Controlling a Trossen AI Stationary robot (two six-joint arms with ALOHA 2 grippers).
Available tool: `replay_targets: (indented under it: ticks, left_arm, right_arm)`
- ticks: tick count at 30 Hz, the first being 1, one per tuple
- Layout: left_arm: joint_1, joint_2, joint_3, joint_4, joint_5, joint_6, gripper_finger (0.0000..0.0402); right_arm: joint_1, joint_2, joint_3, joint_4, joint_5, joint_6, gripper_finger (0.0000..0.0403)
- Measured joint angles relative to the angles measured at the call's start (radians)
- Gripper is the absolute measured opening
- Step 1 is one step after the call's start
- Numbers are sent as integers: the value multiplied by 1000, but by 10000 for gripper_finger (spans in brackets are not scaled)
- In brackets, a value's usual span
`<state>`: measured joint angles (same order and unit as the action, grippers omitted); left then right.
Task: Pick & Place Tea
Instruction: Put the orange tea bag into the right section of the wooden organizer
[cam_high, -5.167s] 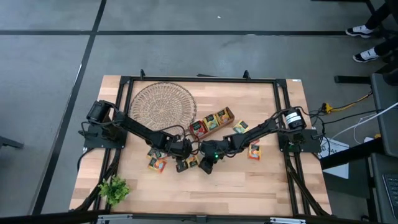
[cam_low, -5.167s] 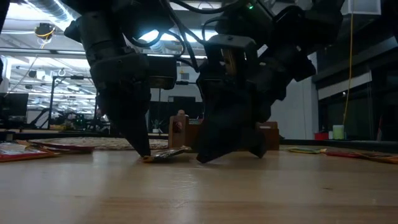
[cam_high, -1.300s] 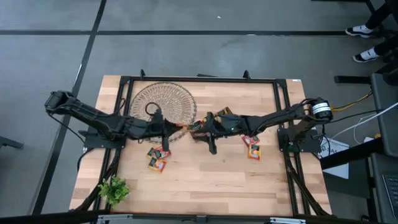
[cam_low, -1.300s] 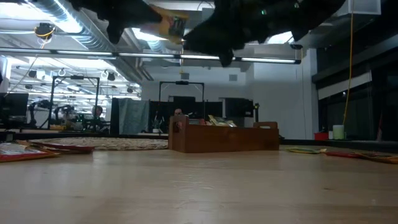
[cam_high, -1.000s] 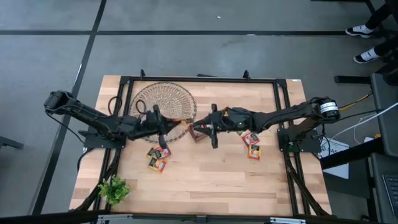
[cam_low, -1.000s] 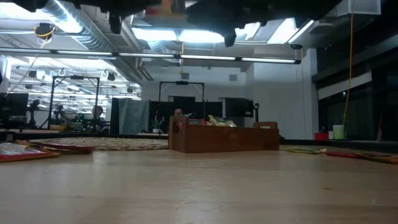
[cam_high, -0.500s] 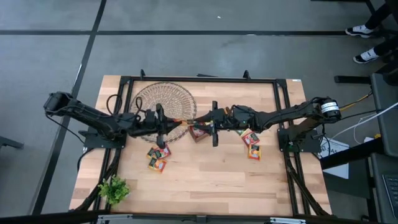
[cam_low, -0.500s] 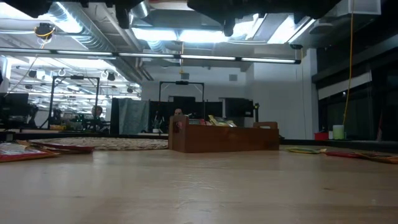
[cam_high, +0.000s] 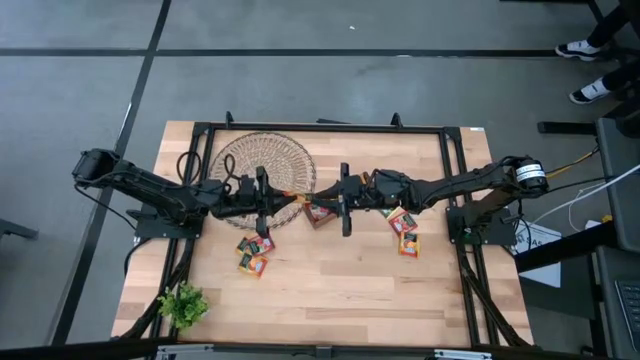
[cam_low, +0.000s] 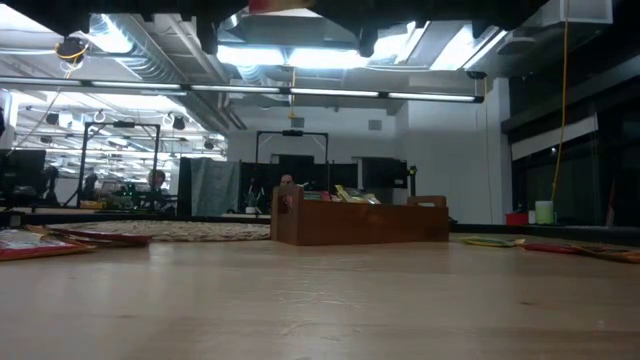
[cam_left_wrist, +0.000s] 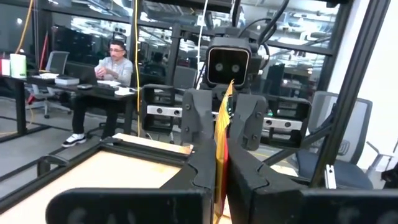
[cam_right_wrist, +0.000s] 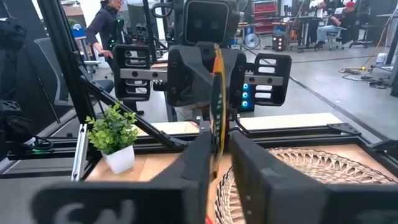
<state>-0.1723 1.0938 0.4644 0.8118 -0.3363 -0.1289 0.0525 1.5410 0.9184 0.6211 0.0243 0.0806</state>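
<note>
I am wearing matte black all over: two slim jointed arms, looping black cables, a silver cap at my right shoulder. My left gripper (cam_right_wrist: 214, 68) is showing blocky fingers, a square camera housing and blue-green lights.

A robotics lab in an open industrial hall. Exposed ceiling ducts (cam_low: 150, 50) and strip lights (cam_low: 300, 92) overhead, grey concrete floor (cam_high: 80, 90) marked with dark lines. Black metal frame (cam_high: 320, 129) around a wooden surface (cam_high: 340, 290). Desks with monitors far off, a seated person (cam_left_wrist: 112, 68) at one, office chairs (cam_left_wrist: 329, 165) nearby.
</note>
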Motion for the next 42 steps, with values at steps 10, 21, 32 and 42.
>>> replay_targets:
  ticks: [10, 21, 32, 42]
  left_arm:
    - [0, 0, 0, -17, 15, 1, 14]
    - [-1, -1, 0, -88, -9, -35, 123]
    - [-1, -1, 0, -236, 1, -97, 191]
    - [-4, -1, 0, -241, 2, -123, 185]
  right_arm:
    - [0, 0, 1, -39, -2, -11, 5]
    - [-56, -79, 46, -442, -31, -30, 3]
    - [-157, -57, 383, -1361, 14, -282, 2]
    - [-242, -46, 397, -1586, 79, -512, 1]
